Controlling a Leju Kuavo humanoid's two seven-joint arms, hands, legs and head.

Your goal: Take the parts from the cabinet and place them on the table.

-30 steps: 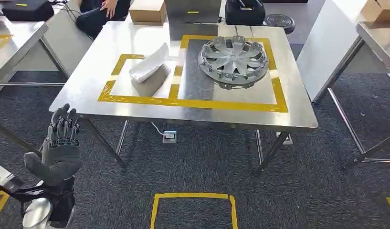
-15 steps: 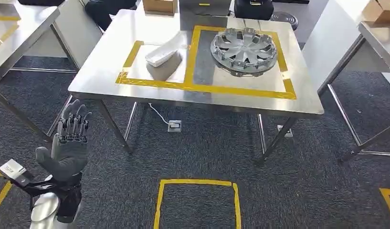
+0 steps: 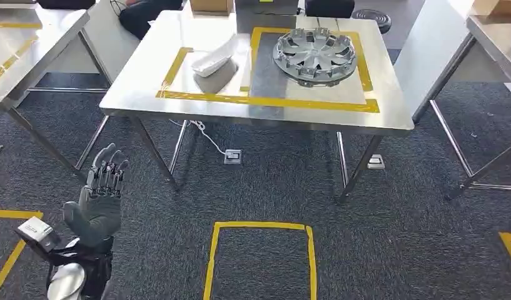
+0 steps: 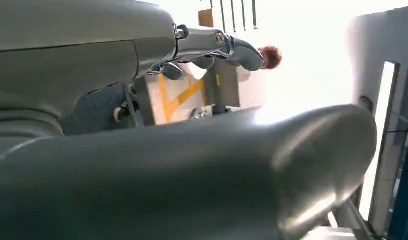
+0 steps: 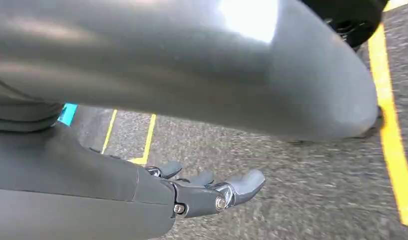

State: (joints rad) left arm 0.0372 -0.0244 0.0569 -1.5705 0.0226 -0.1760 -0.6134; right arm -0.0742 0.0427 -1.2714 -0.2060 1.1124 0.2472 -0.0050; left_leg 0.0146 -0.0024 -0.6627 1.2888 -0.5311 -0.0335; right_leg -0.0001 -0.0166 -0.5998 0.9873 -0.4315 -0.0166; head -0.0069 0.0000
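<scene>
Left hand is raised low at the robot's left side, palm in, fingers straight and slightly apart, holding nothing. Right hand hangs over the carpet, fingers stretched out and loosely apart, also empty.

Floor: dark carpet with a yellow tape square just ahead of the robot, more tape at the far left and right edges. Past that, a socket box with a white cable lies on the carpet under the near edge of the table.

On the table, two taped zones. A white part sits in the left zone; a wheel cover sits in the right zone, inside the tape. Both look already placed. The cabinet can't be located for sure from these views, so any remaining parts can't be placed either.

Risks, as judgement: the robot is on two legs near table legs and the cable; stepping or turning close to the table could snag the cable or clip a leg. The raised left hand could catch the table edge or the side table at the left during a turn. A third part set down carelessly could knock the white part out of its zone.

Around: another table at right, a cardboard box and dark bags at the far edge, a stool behind.
</scene>
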